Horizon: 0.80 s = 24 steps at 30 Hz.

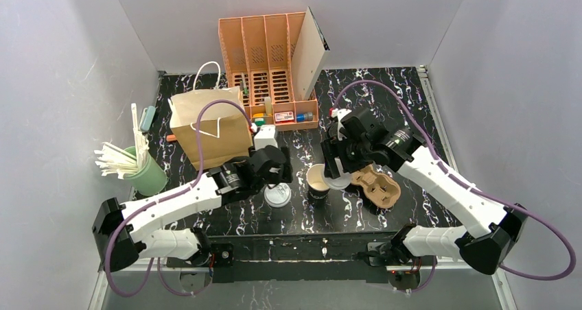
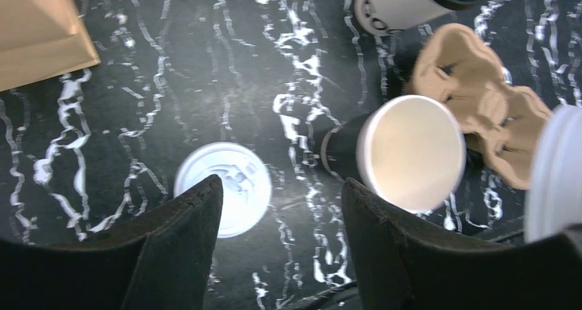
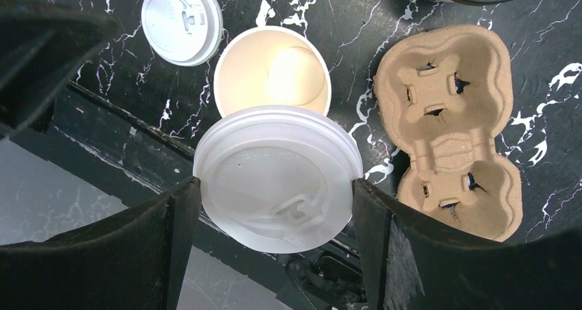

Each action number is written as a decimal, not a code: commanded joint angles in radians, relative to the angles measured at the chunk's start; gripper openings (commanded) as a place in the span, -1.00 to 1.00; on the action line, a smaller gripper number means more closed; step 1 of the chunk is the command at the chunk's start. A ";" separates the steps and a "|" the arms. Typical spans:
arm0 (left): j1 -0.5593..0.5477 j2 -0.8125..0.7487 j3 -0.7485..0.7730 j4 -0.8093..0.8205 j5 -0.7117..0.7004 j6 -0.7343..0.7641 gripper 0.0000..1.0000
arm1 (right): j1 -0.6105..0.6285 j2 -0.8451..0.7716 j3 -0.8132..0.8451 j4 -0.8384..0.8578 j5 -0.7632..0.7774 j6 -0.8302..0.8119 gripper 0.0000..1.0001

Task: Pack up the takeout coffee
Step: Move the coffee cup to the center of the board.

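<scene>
Black marbled tabletop [image 1: 412, 97] carries the open paper cup [image 1: 318, 180] upright between the grippers, the right gripper [image 3: 276, 186] clamping a large white lid [image 3: 274, 162] beside its rim, the left gripper [image 2: 281, 185] spread empty over a small white lid [image 2: 230, 173].

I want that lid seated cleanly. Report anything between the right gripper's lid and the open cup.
Nothing visible does. The right gripper holds the white lid right beside the open cup, whose mouth is bare.

Marbled table [image 1: 412, 90] with lidded white cup [image 2: 391, 8], open cup [image 1: 318, 180], loose lid [image 1: 277, 197], carrier [image 1: 376, 186]
</scene>
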 commanded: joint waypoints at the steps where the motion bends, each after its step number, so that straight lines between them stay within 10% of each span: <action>1: 0.113 -0.062 -0.075 0.030 0.116 0.082 0.33 | -0.001 0.034 0.063 -0.019 -0.011 -0.007 0.36; 15: 0.227 -0.266 -0.252 0.199 0.398 0.271 0.95 | 0.004 0.041 0.058 -0.030 0.005 -0.024 0.35; 24: 0.227 -0.357 -0.362 0.321 0.401 0.332 0.96 | 0.006 -0.042 0.047 -0.023 0.019 -0.052 0.35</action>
